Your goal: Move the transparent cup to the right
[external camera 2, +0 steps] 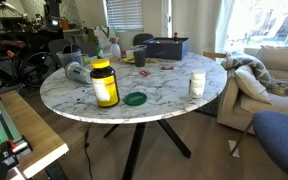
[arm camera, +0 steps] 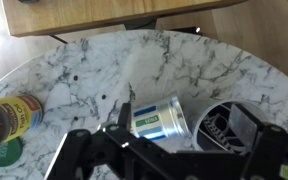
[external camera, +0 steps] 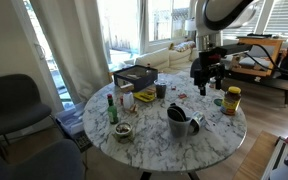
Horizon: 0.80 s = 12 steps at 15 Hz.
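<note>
transparent cup (arm camera: 156,118): clear plastic, white-and-teal label band | lies on its side on the marble table (arm camera: 214,60), near the yellow-labelled jar (arm camera: 9,118) | long axis runs across my wrist view, mouth rightward | gripper (arm camera: 164,140) is open well above it, not pinching it

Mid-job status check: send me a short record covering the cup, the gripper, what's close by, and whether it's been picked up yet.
cup: transparent cup, lying on its side, printed label showing
surface: marble table
gripper: gripper well above the cup, jaws apart; no contact
nearby: yellow-lidded jar upright, green lid flat next to it
lifted: no, the cup rests on the table
</note>
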Each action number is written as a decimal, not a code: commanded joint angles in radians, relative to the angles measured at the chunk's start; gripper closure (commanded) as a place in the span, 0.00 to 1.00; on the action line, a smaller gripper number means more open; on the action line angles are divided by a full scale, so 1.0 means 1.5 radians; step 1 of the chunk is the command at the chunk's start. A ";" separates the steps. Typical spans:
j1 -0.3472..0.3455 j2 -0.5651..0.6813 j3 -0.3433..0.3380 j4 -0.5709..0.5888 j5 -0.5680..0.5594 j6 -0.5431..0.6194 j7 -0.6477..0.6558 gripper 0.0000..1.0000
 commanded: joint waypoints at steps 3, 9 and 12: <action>0.022 -0.007 0.037 -0.101 0.020 0.197 0.066 0.03; 0.040 0.051 0.073 -0.106 0.016 0.310 0.119 0.17; 0.038 0.085 0.081 -0.105 0.013 0.349 0.142 0.27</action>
